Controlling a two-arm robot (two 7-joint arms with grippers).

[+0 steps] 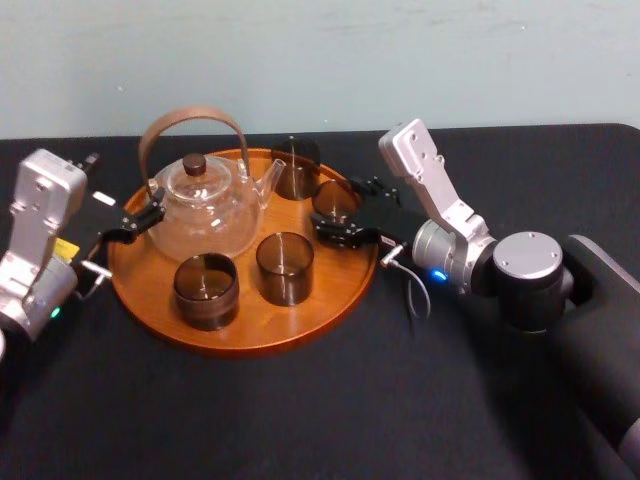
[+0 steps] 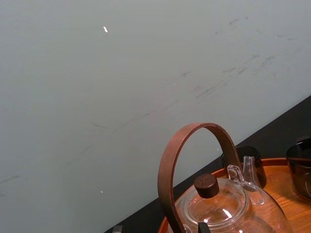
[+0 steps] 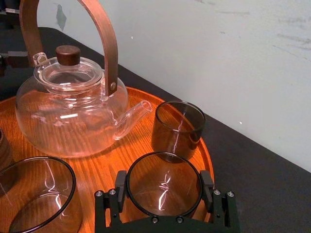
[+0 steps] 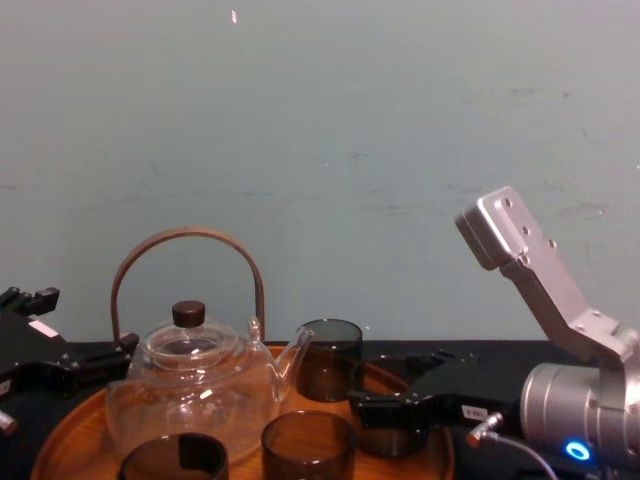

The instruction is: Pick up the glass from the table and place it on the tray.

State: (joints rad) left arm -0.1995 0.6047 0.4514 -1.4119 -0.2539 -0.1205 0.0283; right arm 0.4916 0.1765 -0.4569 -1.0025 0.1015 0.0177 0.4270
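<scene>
Glass [image 1: 334, 200] is clamped in the right gripper [image 3: 164, 193], jaws closed on its wall from both sides. It's over the right edge of the tray [image 1: 250, 338], just inside the rim. Can't tell if its base is down on the wood or hanging just above.

Risks, near to far:
- Front-right glass [image 1: 285, 267] stands near the gripper body. A low pull-back or an inward swing could clip it and shove it into the front-left glass [image 1: 207, 291] beside it.
- Release point is close to the rim. If the base lands half on the raised lip, it tips when the jaws open, either outward onto the tabletop [image 1: 300, 420] or inward.
- If it isn't seated when the jaws open, it drops. Smooth glass on wood may skate or chip.
- Uneven finger drag on opening would tilt it. Needs an even opening and a straight retreat.
- Teapot [image 1: 205, 205] spout [image 3: 133, 116] points at the far glass from nearby, so pushing further in hits it.
- Far glass [image 3: 177, 127] stands just beyond the held one with a small gap. Forward creep knocks them together.

Left gripper [image 1: 135, 222] is parked at the tray's left rim beside the teapot. A nudge there shifts the tray under the release.
</scene>
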